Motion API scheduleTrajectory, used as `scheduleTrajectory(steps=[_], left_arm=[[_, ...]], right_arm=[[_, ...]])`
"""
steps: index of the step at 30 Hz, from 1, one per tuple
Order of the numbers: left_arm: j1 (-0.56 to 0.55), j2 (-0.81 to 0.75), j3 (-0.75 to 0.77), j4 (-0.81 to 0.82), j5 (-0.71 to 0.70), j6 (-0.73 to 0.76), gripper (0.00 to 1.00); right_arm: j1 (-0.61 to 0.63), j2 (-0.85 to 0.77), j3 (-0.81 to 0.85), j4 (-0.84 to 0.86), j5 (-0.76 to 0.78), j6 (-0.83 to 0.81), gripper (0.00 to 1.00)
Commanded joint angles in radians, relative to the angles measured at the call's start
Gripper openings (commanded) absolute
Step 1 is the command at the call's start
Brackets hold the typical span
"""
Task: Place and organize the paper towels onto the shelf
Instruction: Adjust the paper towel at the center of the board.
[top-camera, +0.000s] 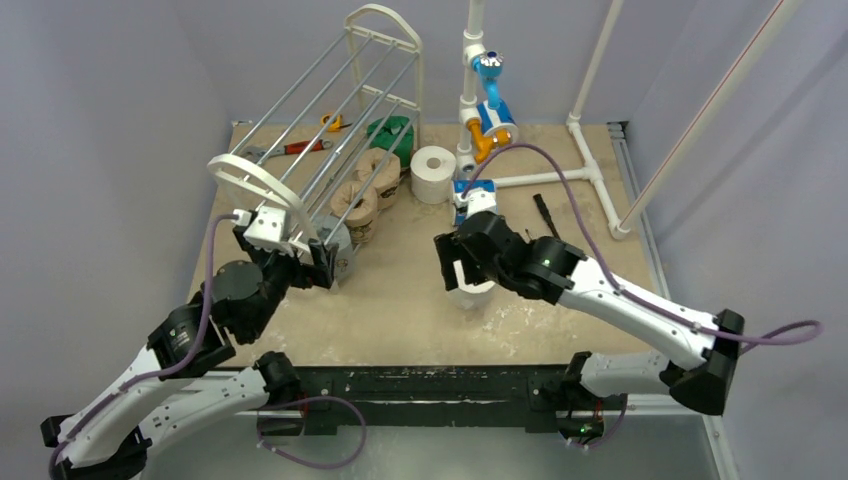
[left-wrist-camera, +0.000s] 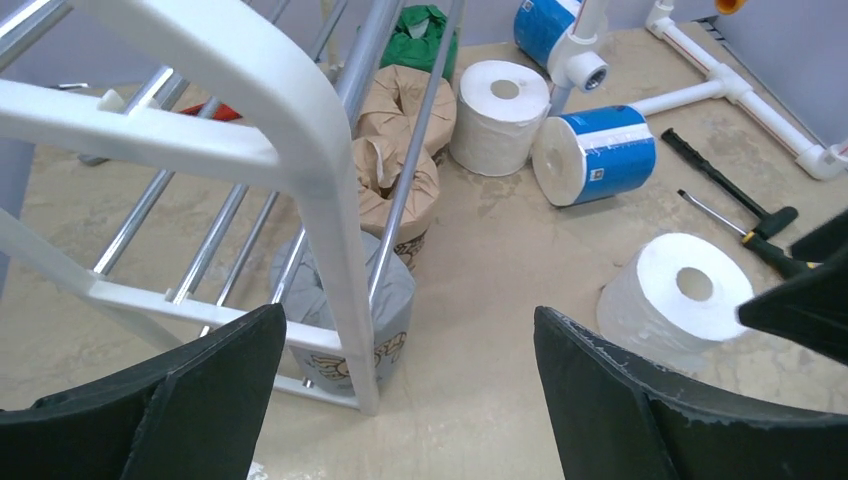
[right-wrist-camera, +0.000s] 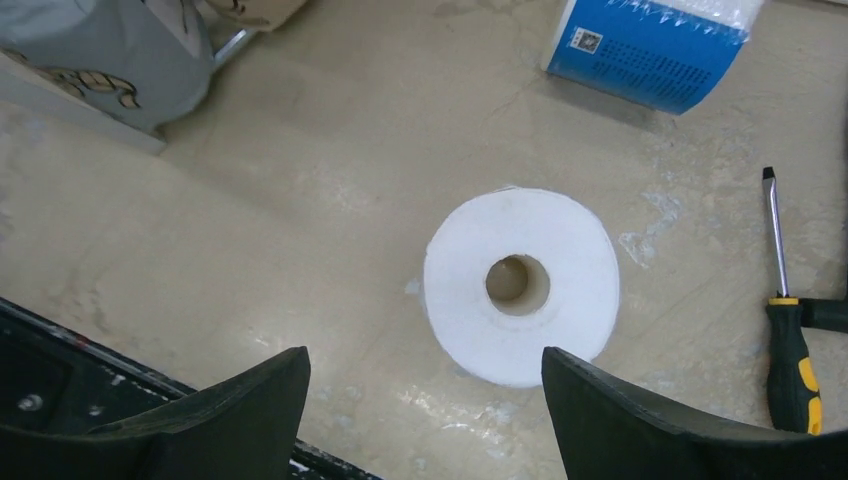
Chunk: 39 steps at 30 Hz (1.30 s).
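The shelf (top-camera: 330, 110) stands on the table's left, its near arched end (left-wrist-camera: 320, 200) just ahead of my open, empty left gripper (top-camera: 300, 250) (left-wrist-camera: 410, 400). Under its rods stand a grey roll (top-camera: 338, 248) (left-wrist-camera: 395, 310), two tan rolls (top-camera: 357, 205) (left-wrist-camera: 400, 175) and a green roll (top-camera: 392, 135). A white roll (top-camera: 433, 172) (left-wrist-camera: 500, 115) stands beside a lying blue-white roll (left-wrist-camera: 600, 155) (right-wrist-camera: 650, 50). My right gripper (top-camera: 468, 278) (right-wrist-camera: 425, 410) is open above an upright white roll (right-wrist-camera: 520, 285) (left-wrist-camera: 680, 290), not touching it.
The white pipe frame with blue and orange fittings (top-camera: 580, 170) stands at the back right, with another blue-white roll (top-camera: 497, 120) on it. A screwdriver (right-wrist-camera: 790, 330) and a black tool (top-camera: 545, 215) lie right of the white roll. Hand tools (top-camera: 312, 143) lie behind the shelf.
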Motion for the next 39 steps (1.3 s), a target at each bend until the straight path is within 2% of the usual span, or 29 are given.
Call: scheduleTrajectory(steps=[1, 8, 16, 25, 39], left_arm=[[0.049, 0.051, -0.005, 0.104, -0.005, 0.068, 0.92], [0.192, 0.089, -0.032, 0.145, 0.112, 0.057, 0.79], [0.25, 0.127, -0.073, 0.2, 0.162, 0.041, 0.66], [0.263, 0.119, -0.101, 0.208, 0.146, 0.021, 0.46], [0.262, 0.094, -0.108, 0.167, 0.094, 0.006, 0.24]], right_arm=[[-0.048, -0.143, -0.029, 0.045, -0.014, 0.099, 0.85], [-0.181, -0.3, -0.137, 0.106, -0.045, 0.175, 0.85], [-0.193, -0.352, -0.207, 0.136, 0.02, 0.226, 0.85], [-0.197, -0.357, -0.235, 0.153, 0.042, 0.231, 0.85], [-0.198, -0.354, -0.259, 0.156, 0.056, 0.244, 0.87]])
